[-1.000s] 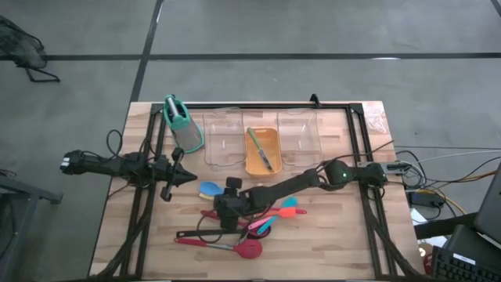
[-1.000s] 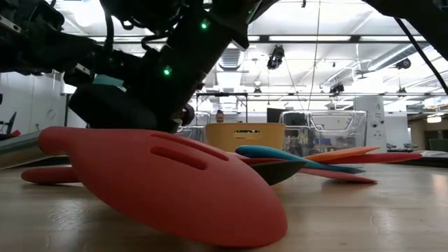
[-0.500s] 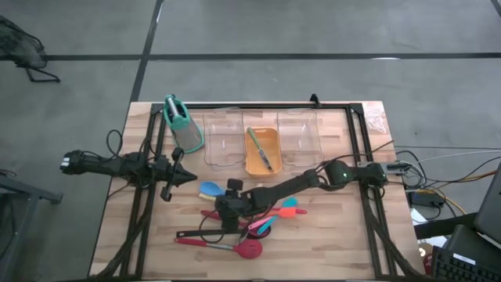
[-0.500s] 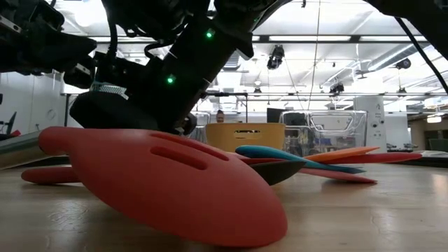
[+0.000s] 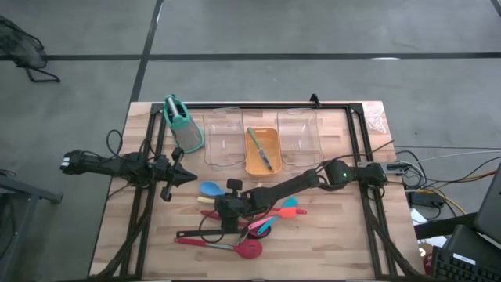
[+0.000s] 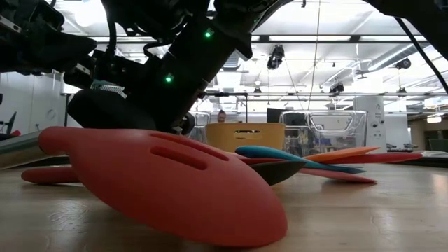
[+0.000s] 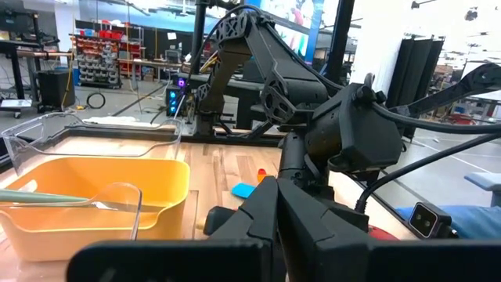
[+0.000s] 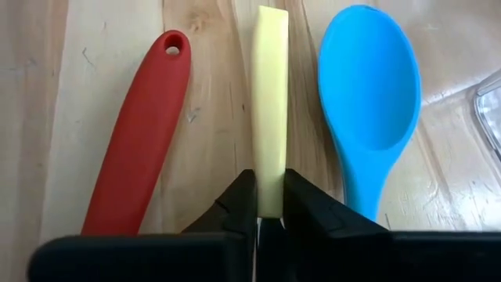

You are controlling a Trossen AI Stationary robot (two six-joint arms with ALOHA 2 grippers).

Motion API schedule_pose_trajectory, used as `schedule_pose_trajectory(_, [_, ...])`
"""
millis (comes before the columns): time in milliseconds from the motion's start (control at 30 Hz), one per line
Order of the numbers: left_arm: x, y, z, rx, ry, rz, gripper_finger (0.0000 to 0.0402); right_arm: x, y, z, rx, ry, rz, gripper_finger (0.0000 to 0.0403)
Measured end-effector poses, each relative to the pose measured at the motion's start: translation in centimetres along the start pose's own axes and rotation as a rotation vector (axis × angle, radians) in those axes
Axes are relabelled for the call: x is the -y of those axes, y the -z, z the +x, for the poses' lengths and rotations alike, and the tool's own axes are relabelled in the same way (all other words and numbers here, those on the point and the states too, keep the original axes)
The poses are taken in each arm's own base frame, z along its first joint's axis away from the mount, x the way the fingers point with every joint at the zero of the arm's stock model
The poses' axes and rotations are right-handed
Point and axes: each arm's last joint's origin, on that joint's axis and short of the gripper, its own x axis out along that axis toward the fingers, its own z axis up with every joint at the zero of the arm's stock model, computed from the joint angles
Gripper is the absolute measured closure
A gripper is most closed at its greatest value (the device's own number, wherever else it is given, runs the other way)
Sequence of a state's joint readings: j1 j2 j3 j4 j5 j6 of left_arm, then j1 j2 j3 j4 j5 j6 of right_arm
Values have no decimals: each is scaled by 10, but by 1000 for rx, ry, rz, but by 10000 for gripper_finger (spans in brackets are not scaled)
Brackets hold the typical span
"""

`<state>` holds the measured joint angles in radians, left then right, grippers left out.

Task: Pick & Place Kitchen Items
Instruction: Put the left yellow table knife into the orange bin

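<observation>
The pale wooden utensil [image 8: 270, 102] lay flat on the table [image 5: 337, 243], flanked closely by the blue spoon [image 8: 368, 94] on one side and a red handle [image 8: 137, 133] with a hanging hole on the other. The right gripper [image 8: 270, 205] was clenched on the pale utensil's near end, both dark fingers [image 8: 235, 205] pressed against its narrow sides, with the strip apparently lying on the wood rather than raised. From above, the right gripper [image 5: 227, 205] sat just beside the blue spoon [image 5: 210, 189], at the edge of the pile of remaining utensils [image 5: 262, 223] spread on the side of the spoon away from the orange tray [image 5: 275, 160]. That tray already held one item, and clear trays [image 5: 219, 145] stood on either side of it.

The step in hand looked like the grasp of a pick. The next move probably called for a straight lift, so as not to drag the spoon or red handle, then a carry toward the trays.

The left gripper [image 5: 178, 177] waited near the blue spoon, on the holder's [image 5: 182, 125] side; it was clenched.
</observation>
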<state>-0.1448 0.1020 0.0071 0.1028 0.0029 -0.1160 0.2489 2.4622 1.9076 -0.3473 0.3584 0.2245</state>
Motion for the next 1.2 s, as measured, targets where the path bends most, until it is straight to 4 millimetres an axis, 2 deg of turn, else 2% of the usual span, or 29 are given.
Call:
schedule_pose_trajectory(267, [0, 0, 0, 0, 0, 0, 390, 1, -6, -5, -21, 5, -7, 352])
schedule_pose_trajectory(467, [0, 0, 0, 1, 0, 0, 390, 1, -26, -22, -7, 2, -3, 363])
schedule_pose_trajectory(633, [0, 0, 0, 0, 0, 0, 390, 5, -37, -36, -61, 25, -8, 363])
schedule_pose_trajectory(933, [0, 0, 0, -2, 0, 0, 390, 17, -46, -59, -136, 226, -28, 364])
schedule_pose_trajectory(1200, [0, 0, 0, -3, -1, 0, 390, 24, -54, -77, -132, 305, -40, 364])
